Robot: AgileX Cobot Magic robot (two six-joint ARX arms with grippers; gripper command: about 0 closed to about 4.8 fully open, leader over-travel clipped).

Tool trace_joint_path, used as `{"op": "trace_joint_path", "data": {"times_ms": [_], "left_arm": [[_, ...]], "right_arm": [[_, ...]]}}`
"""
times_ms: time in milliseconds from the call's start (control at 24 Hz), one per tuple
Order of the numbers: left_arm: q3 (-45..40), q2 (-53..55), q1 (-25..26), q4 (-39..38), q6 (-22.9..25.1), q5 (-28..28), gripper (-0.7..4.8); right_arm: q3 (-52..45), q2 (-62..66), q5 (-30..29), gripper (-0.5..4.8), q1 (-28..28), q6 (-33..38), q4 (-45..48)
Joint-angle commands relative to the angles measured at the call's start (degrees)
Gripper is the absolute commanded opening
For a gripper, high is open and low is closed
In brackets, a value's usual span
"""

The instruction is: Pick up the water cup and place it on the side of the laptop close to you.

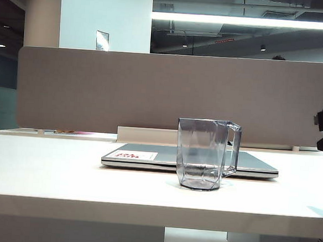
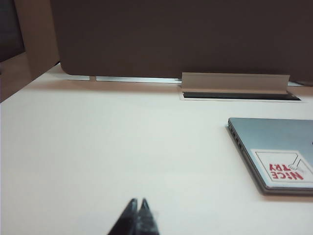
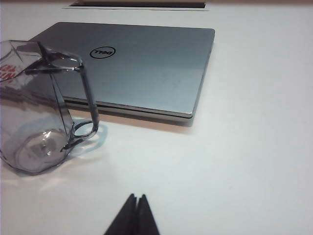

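cup [image 3: 41,110] stands free before laptop [image 3: 142,68] | right claw [image 3: 136,198] pressed together, cup just beside | left claw [image 2: 138,203] pressed together, empty, laptop off to its side | you retreat straight, never brushing the handle

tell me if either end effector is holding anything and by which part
Nothing is held. The left end effector and the right end effector are both shut on nothing above the table; the cup stands free in front of the laptop.

Red print "NiCE TRY" is read on the white sticker [image 2: 283,169] fixed at a corner of the laptop [image 3: 146,68] lid. The "DELL" wordmark is borne by the round logo [image 3: 102,52] on the same lid.
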Motion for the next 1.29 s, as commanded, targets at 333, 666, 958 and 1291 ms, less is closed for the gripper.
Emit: {"op": "trace_joint_path", "data": {"times_ms": [333,666,958,1291], "left_arm": [[-3.26,0.35,-0.09,5.92,2.64,0.37,-0.06],[-6.19,0.35,-0.11,9.42,2.45,-0.22,-0.06],[-6.19,0.35,-0.11,8.50,2.40,-3.30,-0.06],[-6.19,0.35,-0.11,6.43,2.43,-4.83,-0.06]], "right_arm": [[-0.33,-0.02,-0.09,-0.08,0.02,-0.04,0.68],[-0.33,0.00,-0.09,-0.08,0.02,-0.04,0.66],[-0.33,0.00,-0.09,-0.08,0.02,-0.04,0.66],[-0.33,-0.02,-0.09,-0.08,0.02,-0.04,0.68]]}}
